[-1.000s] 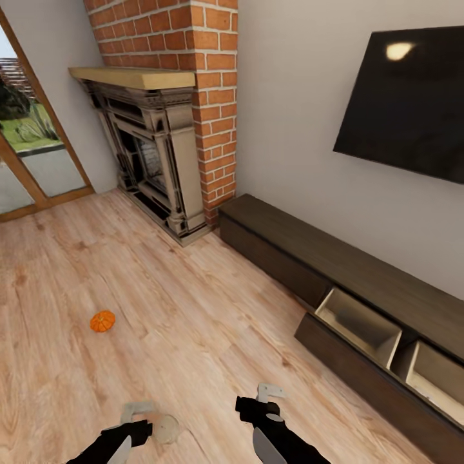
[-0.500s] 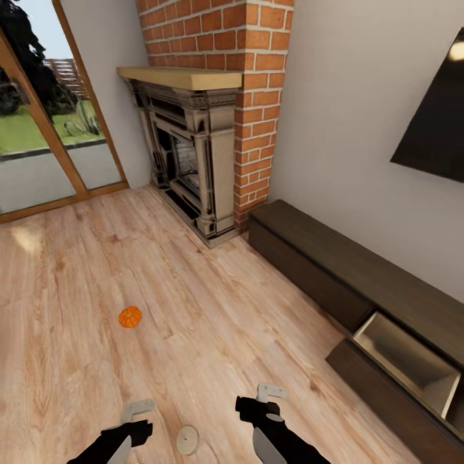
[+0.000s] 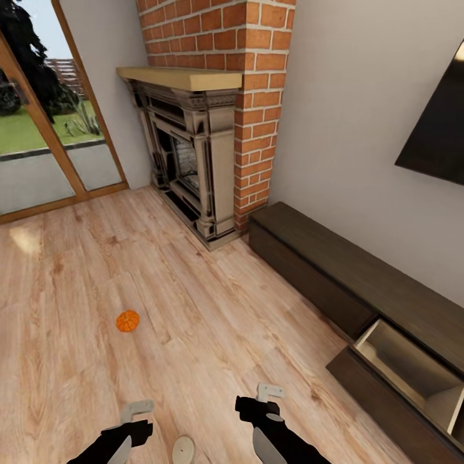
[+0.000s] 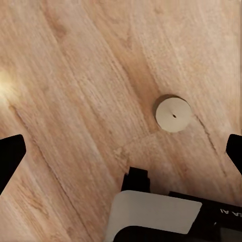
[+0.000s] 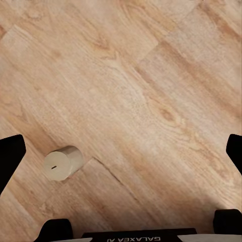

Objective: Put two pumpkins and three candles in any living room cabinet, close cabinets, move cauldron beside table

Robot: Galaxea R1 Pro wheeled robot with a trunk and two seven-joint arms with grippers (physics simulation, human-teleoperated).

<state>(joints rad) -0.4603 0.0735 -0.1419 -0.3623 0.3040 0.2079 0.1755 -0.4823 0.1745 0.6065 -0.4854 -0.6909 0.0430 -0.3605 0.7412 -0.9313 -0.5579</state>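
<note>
A small orange pumpkin (image 3: 127, 320) sits on the wood floor, ahead and to the left of my arms. A short cream candle (image 3: 183, 449) stands on the floor between my two grippers; the left wrist view looks down on the candle (image 4: 173, 114), and the right wrist view catches the candle (image 5: 62, 163) from the side. My left gripper (image 3: 138, 408) (image 4: 121, 151) hangs open above the floor and holds nothing. My right gripper (image 3: 270, 391) (image 5: 121, 151) is open and empty too. The dark-brown cabinet (image 3: 322, 264) runs along the right wall with one drawer (image 3: 405, 361) pulled out, its pale inside bare.
A brick chimney with an ornate fireplace (image 3: 190, 154) stands ahead. A glass door (image 3: 38, 148) with a wood frame is at the left. A black TV (image 3: 441, 129) hangs on the wall above the cabinet. Wood floor (image 3: 212, 309) stretches between me and the fireplace.
The whole picture has shifted right, so the camera has turned left. The candle now shows lower in the picture and between the grippers. Both arms hold the same pose.
</note>
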